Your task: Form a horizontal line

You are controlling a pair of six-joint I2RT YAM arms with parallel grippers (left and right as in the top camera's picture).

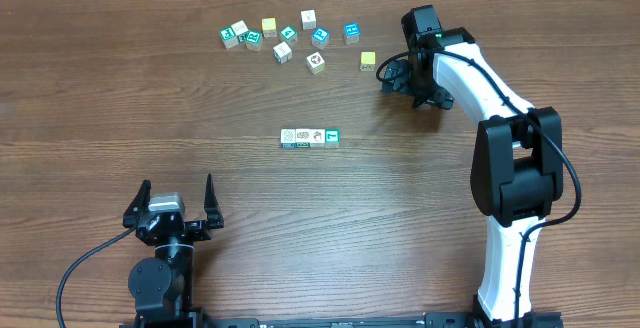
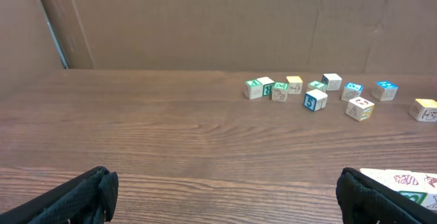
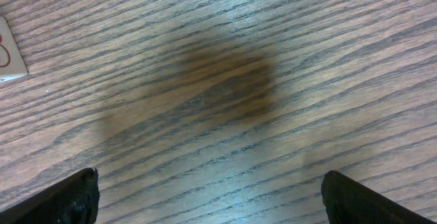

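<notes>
Shows the row of four cubes [image 1: 310, 137] lying mid-surface [image 1: 100, 98] along 9-to-3 o'clock, at 2 o'clock from the left claw [image 1: 177, 182] and 8 o'clock from the seemingly nearer right claw [image 1: 408, 86], both spread wide and empty, with loose cubes [image 1: 283, 52] scattered at 12 o'clock.

Bright even light, sharp overhead; right wrist view shows a soft shadow [image 3: 225, 87].

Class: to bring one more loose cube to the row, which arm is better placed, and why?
Likely right. The right gripper, open, is close to the yellow cube among the loose cubes; the left gripper, also open, is beyond the horizontal line, far from them.
</notes>
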